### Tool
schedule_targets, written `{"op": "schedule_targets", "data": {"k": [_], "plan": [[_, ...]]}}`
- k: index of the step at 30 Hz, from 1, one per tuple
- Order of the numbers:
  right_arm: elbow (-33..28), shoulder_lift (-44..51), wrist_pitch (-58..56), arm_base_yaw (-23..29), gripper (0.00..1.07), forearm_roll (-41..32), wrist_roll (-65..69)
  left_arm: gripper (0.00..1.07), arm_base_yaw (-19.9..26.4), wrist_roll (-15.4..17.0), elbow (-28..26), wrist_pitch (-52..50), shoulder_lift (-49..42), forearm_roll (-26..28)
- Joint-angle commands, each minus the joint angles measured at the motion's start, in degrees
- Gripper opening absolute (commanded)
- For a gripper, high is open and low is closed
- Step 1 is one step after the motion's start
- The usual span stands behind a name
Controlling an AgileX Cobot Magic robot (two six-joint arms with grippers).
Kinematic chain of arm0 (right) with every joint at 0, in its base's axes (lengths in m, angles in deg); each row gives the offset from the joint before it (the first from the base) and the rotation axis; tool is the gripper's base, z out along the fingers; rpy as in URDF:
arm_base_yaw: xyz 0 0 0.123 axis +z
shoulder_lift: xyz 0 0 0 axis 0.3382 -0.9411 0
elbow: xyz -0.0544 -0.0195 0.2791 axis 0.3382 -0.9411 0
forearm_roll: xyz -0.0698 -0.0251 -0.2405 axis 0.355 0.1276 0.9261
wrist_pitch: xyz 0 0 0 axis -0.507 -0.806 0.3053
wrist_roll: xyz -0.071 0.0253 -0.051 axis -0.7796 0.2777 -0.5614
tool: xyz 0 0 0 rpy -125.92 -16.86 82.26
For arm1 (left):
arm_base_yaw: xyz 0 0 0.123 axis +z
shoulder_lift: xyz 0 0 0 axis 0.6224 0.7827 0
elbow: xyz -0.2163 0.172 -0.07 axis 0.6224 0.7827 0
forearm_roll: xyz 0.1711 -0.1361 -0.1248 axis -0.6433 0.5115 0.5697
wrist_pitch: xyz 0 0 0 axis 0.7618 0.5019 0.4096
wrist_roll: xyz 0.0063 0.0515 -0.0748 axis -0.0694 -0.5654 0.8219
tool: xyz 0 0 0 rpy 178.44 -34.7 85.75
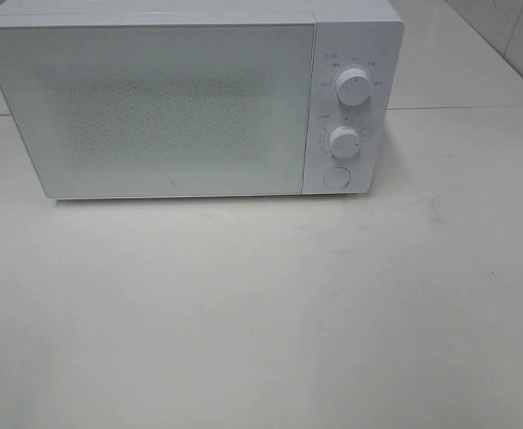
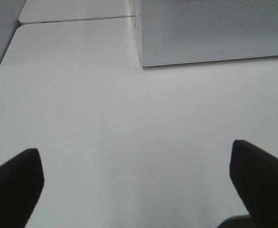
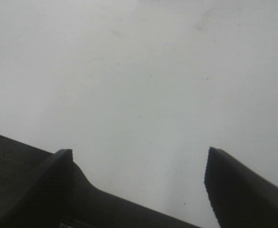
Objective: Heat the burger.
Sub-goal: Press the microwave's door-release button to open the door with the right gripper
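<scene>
burger not in view, so can't tell which claw is nearer; closed microwave (image 1: 154,107) sits ahead of left gripper (image 2: 135,148). left gripper and right gripper (image 3: 139,151) both spread wide, empty, over table (image 1: 261,313).

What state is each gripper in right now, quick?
Left gripper: open, holding nothing.
Right gripper: open, holding nothing.

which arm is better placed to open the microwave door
Right, probably: the round button below the dials, likely the door release, sits on the microwave's right panel, that arm's side. The left claw faces the door's opposite corner. It and the right claw are open, empty.
</scene>
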Motion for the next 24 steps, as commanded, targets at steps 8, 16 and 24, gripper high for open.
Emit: {"op": "schedule_targets", "data": {"k": [8, 16, 24], "plan": [[-5.7, 21.8, -0.7, -0.9, 0.76, 4.6, 3.8, 1.00, 0.0, 0.0, 0.1, -0.9, -0.9, 0.4], [-7.0, 29.5, 1.4, -5.8, 0.75, 4.2, 4.8, 1.00, 0.0, 0.0, 0.1, -0.9, -0.9, 0.4], [-7.0, 29.4, 1.4, -6.5, 0.75, 4.1, 4.5, 1.00, 0.0, 0.1, 0.1, -0.9, -0.2, 0.0]]}}
